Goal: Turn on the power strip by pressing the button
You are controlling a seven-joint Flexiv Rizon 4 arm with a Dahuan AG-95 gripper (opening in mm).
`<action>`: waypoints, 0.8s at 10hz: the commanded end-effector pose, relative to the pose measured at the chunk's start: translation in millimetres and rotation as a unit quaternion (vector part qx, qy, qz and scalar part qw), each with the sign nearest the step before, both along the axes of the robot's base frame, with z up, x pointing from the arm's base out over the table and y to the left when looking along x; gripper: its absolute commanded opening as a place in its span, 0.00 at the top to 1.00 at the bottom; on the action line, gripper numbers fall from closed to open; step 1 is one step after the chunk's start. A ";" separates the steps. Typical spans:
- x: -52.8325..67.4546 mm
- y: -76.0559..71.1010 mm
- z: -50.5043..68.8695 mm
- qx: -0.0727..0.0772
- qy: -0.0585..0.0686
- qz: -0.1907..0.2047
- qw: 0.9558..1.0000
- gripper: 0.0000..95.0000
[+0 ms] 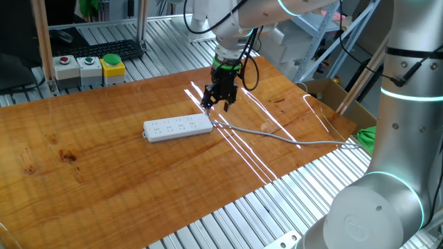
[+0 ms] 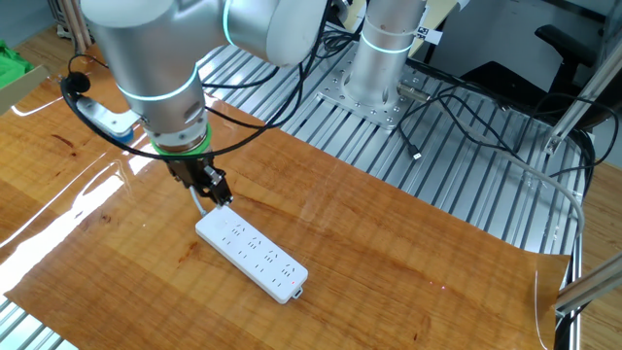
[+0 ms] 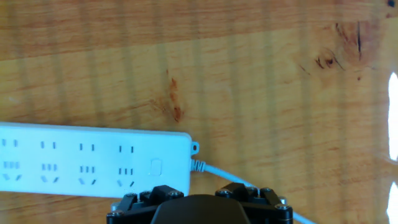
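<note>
Wooden boards are forming the surface (image 1: 104, 180) under me. On it the power strip (image 1: 178, 128) is lying flat, near the middle, its cable (image 1: 291, 140) trailing off toward the edge. Its button (image 3: 155, 167) is sitting at the cable end. I am hovering my jaws (image 1: 217, 104) just above that end; they are apart.

Bright, even overhead light; long white glare streaks cross the glossy tabletop (image 1: 104, 180) toward 4 o'clock in one fixed view; a broad pale sheen lies at 9 o'clock in the other fixed view; hand view slightly soft, banded with faint vertical stripes, blown-out white patches at 3 o'clock; shadows weak.
</note>
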State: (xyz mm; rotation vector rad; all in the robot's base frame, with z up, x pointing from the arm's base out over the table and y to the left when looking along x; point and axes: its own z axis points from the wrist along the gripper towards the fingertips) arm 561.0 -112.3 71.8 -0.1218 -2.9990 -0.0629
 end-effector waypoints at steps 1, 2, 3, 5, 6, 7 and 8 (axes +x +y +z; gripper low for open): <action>-5.1 3.2 17.3 0.008 -0.009 0.012 1.000 1.00; -7.9 6.6 23.3 0.008 -0.024 0.011 1.000 1.00; -10.8 11.5 27.6 0.007 -0.034 0.011 0.999 1.00; -22.0 32.5 29.7 0.007 -0.035 0.013 0.999 1.00; -27.3 38.1 27.4 0.008 -0.036 0.013 0.999 1.00; -36.6 47.1 23.4 0.008 -0.040 0.016 0.999 1.00; -45.1 52.9 19.2 0.009 -0.048 0.024 0.999 1.00</action>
